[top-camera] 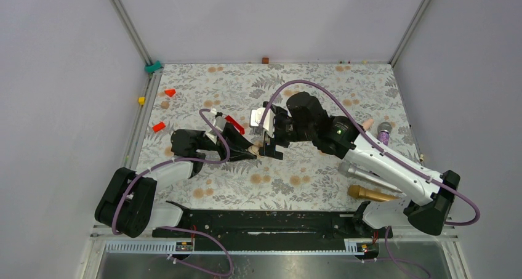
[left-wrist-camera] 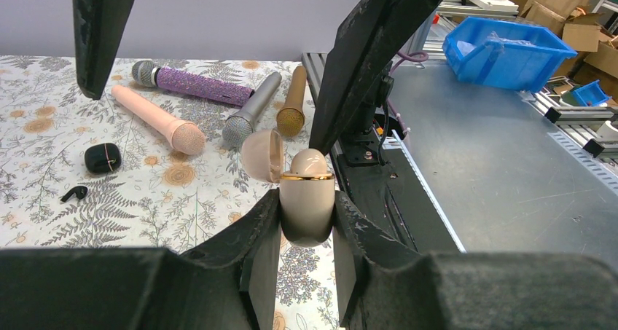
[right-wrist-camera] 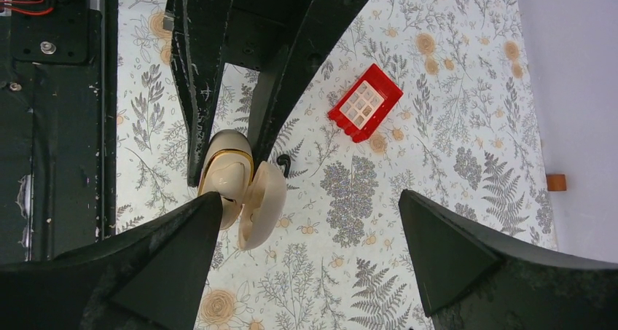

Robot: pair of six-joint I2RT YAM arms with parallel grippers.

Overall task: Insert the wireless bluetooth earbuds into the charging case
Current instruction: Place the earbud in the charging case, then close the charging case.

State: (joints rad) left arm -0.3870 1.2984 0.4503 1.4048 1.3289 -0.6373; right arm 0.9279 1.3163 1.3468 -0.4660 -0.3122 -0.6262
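Slippage worries me: my left claw (left-wrist-camera: 306, 226) is clamped only on the rounded base of the open beige case (left-wrist-camera: 307, 188), and my right claw (right-wrist-camera: 310, 202), spread wide close by, could knock it loose. Beyond, on the tabletop (left-wrist-camera: 146, 232): one black earbud (left-wrist-camera: 73, 193), one black case (left-wrist-camera: 102, 157), four microphones (left-wrist-camera: 251, 111).

We see a left arm (top-camera: 166, 168) and a right arm (top-camera: 394, 168) — white links, black joints and bases — each trailing a purple cable (top-camera: 311, 83). The right gripper (right-wrist-camera: 306, 197) has scuffed, matte-black wedge fingers (right-wrist-camera: 167, 272).
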